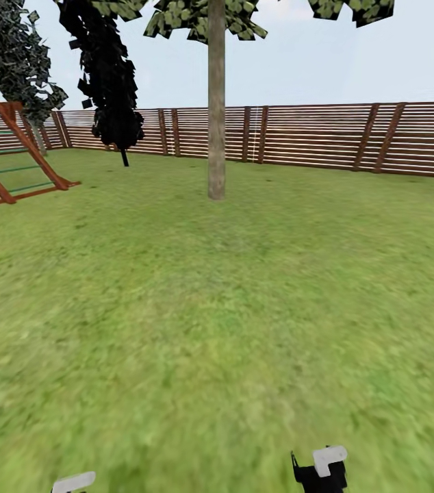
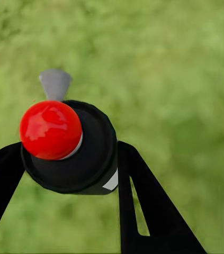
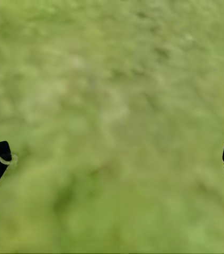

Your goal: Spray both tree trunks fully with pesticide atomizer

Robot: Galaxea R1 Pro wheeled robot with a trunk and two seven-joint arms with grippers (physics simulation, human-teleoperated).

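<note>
1. As we look along our left gripper (image 2: 69,159), we see its two black fingers (image 2: 143,206) pinching one pesticide atomizer (image 2: 74,151) between them: a black round body with one red knob and one grey nozzle tip, held above blurred grass.
2. Our right gripper (image 3: 112,159) has its fingers spread wide, one black tip at each edge of the wrist view, with only lawn (image 3: 112,79) between them.
3. From the head view, two pale pieces of our arms peek in at the near edge, one on the left (image 1: 73,482) and one on the right (image 1: 328,460).
4. Beyond them the lawn stretches away, broad and green.
5. Farther out stands one tree (image 1: 216,20) with one thick, pale grey-brown trunk (image 1: 216,123), bare low down, its leafy crown high above.
6. To the far left we count one red playset (image 1: 8,154), one near-black conifer (image 1: 107,75) and one grey-green conifer (image 1: 15,55).
7. Farthest off, one brown slatted fence (image 1: 326,137) rings the garden.
</note>
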